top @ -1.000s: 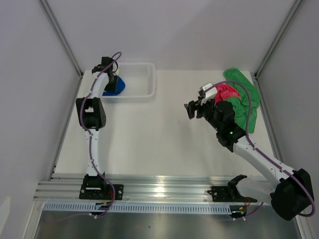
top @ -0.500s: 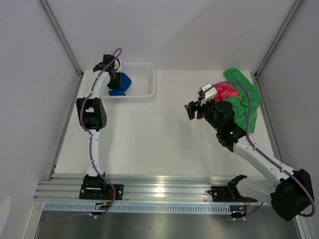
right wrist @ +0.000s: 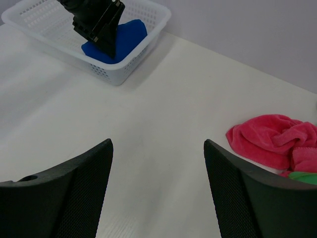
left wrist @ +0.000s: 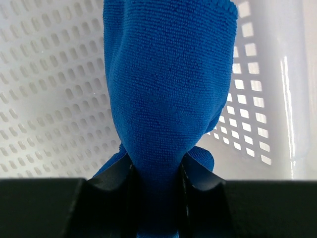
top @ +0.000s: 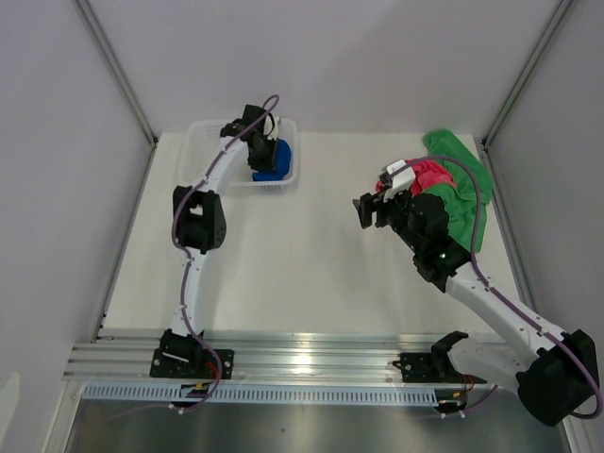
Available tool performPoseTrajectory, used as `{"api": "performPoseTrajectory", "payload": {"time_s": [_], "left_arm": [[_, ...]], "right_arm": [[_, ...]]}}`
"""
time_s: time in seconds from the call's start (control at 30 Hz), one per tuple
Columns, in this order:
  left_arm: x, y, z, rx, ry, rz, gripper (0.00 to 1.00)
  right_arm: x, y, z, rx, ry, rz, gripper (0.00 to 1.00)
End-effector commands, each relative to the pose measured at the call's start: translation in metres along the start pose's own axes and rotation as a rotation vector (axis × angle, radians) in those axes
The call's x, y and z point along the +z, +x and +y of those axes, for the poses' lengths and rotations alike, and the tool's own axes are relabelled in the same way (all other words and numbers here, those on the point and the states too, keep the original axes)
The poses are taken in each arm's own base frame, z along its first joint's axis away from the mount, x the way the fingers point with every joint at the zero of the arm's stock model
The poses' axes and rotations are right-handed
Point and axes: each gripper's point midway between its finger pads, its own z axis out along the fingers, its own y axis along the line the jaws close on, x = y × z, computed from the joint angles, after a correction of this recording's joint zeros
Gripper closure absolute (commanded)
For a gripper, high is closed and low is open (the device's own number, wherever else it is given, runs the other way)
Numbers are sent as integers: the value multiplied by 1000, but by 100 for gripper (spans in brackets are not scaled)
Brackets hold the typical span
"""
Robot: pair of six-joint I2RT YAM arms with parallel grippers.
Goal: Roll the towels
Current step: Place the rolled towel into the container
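The right gripper [top: 368, 209] hovers over the table, jaws wide and empty. The crumpled pink-red towel [top: 429, 175] lies just to its right, touching the green towel [top: 464, 193]. Farther back, the left gripper [left wrist: 157, 171] pinches the blue towel [left wrist: 163, 89], whose length runs straight out from the fingers inside the white mesh basket [left wrist: 49, 74].

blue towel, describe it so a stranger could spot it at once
At the far left of the table sits a white mesh basket. In it, pinched by the left gripper, is the blue towel. It is the only blue cloth; the green towel and pink-red towel lie heaped at far right.
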Motion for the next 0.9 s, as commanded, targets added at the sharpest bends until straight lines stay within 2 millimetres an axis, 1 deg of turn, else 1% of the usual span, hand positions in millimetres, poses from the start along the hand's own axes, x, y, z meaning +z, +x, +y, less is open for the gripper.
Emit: {"api": "performPoseTrajectory", "payload": {"time_s": [0.0, 0.03, 0.07, 0.17, 0.3, 0.33, 0.37, 0.4, 0.43, 0.5, 0.53, 0.67, 0.73, 0.77, 0.83, 0.87], "left_arm": [[-23, -23, -6, -89, 51, -62, 76], [-21, -18, -4, -98, 39, -47, 76], [-16, -9, -3, -107, 38, -19, 76], [-11, 7, -4, -142, 39, 35, 78], [-11, 7, -5, -206, 29, 28, 80], [-12, 5, -6, -218, 30, 21, 80], [-11, 5, -8, -228, 36, 20, 77], [-8, 8, -9, -249, 38, 27, 76], [-6, 4, -9, -252, 40, 6, 76], [-1, 3, -7, -264, 32, -1, 76], [0, -2, -7, -263, 35, -20, 76], [4, -7, -6, -246, 39, -43, 69], [5, -6, -7, -244, 42, -41, 66], [5, -5, -6, -244, 42, -41, 62], [4, -6, -7, -247, 44, -43, 58], [4, -5, -7, -255, 44, -40, 52]], "right_arm": [[-9, -15, -4, 10, 30, -38, 23], [-10, -15, -4, 11, 33, -37, 23], [-12, -14, -4, 12, 38, -34, 23], [-16, -13, -5, 16, 47, -31, 23], [-19, -12, -5, 23, 50, -29, 23], [-19, -12, -5, 26, 53, -28, 24], [-20, -11, -4, 29, 52, -22, 24], [-21, -11, -3, 28, 51, -22, 23], [-21, -11, -3, 30, 54, -20, 24], [-25, -11, -3, 33, 63, -15, 23], [-26, -12, -4, 34, 66, -15, 23], [-34, -10, -7, 36, 87, -3, 23], [-36, -11, -7, 40, 92, -3, 23], [-37, -11, -7, 42, 95, -4, 23], [-38, -12, -6, 47, 96, -6, 23], [-39, -13, -6, 47, 96, -8, 23]]}}
